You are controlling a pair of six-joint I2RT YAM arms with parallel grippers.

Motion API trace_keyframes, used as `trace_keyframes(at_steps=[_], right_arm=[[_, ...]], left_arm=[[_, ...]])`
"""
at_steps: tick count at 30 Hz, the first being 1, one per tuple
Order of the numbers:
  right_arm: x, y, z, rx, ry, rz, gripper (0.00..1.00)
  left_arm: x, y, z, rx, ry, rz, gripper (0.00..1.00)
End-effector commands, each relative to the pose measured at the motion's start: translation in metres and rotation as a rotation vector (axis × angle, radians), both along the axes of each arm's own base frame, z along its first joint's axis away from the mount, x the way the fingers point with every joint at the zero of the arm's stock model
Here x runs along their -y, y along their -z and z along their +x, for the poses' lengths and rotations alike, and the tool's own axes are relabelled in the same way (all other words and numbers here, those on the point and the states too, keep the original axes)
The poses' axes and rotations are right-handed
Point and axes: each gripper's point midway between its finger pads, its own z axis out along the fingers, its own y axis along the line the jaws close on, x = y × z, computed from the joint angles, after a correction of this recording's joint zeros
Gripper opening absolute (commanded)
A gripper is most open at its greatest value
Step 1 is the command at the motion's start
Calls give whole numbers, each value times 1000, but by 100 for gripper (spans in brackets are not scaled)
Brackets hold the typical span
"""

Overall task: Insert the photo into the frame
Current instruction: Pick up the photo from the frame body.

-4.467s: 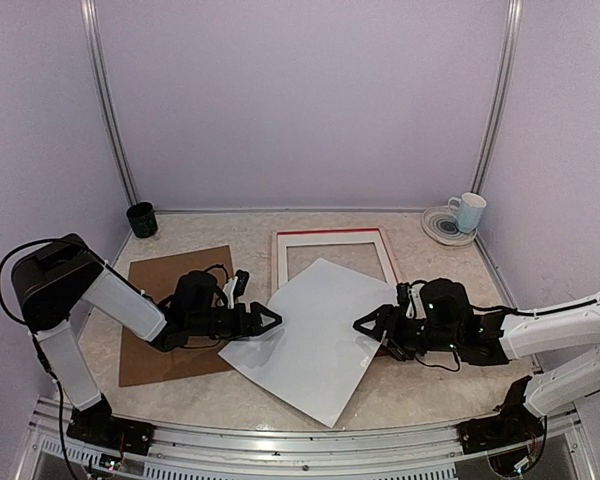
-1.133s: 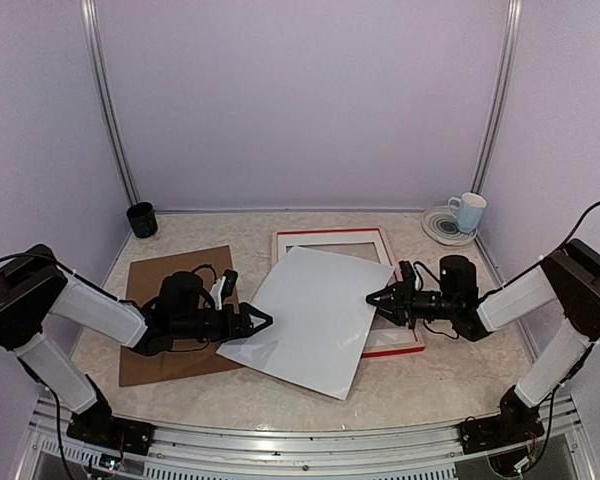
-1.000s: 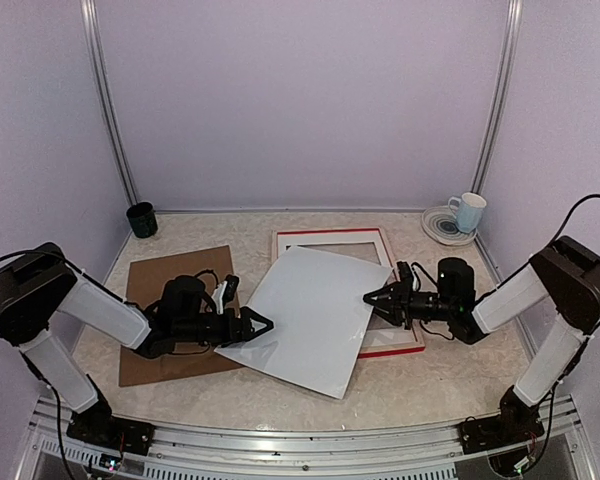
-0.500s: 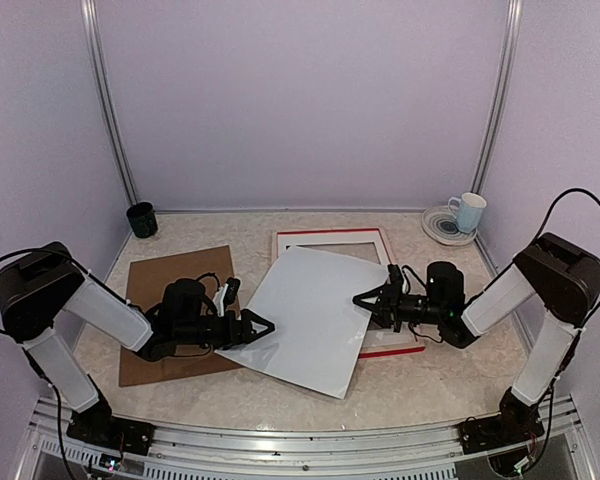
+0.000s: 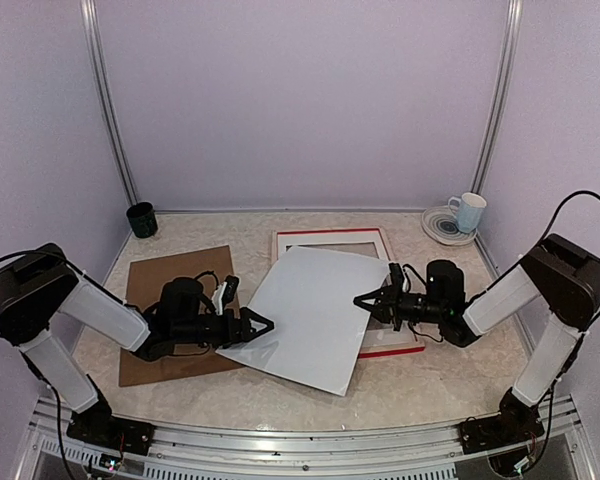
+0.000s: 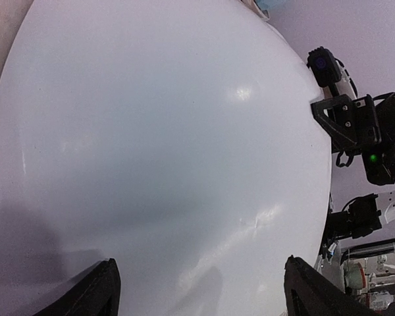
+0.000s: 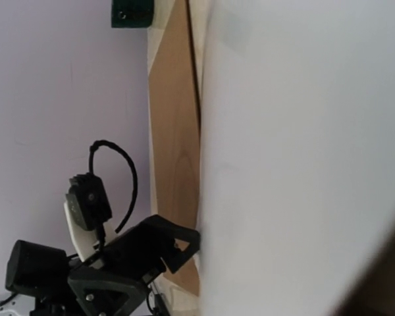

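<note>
Photo (image 5: pixel 310 315) print side hidden, frame (image 5: pixel 330 238) partly covered

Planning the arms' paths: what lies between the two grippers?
The photo, white back up, fills the stretch between the left gripper and the right gripper; seen in the top view.

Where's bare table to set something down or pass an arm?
Free: the front strip between the photo and the near rail; the back strip between the dark cup and the frame. Crowded: centre, where the left gripper and right gripper meet the photo; mug and saucer back-right.
</note>
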Motion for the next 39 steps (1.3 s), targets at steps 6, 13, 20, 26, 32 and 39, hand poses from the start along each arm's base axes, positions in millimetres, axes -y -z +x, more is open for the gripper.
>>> trace_keyframes(at_steps=[6, 13, 20, 26, 32, 39], right_arm=[[0, -14, -15, 6, -55, -78, 0], [5, -24, -17, 33, -85, -188, 0], [3, -34, -7, 109, -170, -359, 0], [7, -53, 9, 166, -210, -409, 0], [8, -68, 16, 232, -298, -419, 0], [3, -75, 22, 333, -421, -480, 0]], left_arm=[[-6, -49, 0, 100, -15, -23, 85], [-18, -68, 6, 150, -58, -8, 86], [-18, -66, 3, 134, -53, -20, 86], [-20, -63, 1, 126, -55, -22, 85], [-22, -66, 0, 133, -60, -24, 86], [-22, -69, -1, 135, -59, -28, 85]])
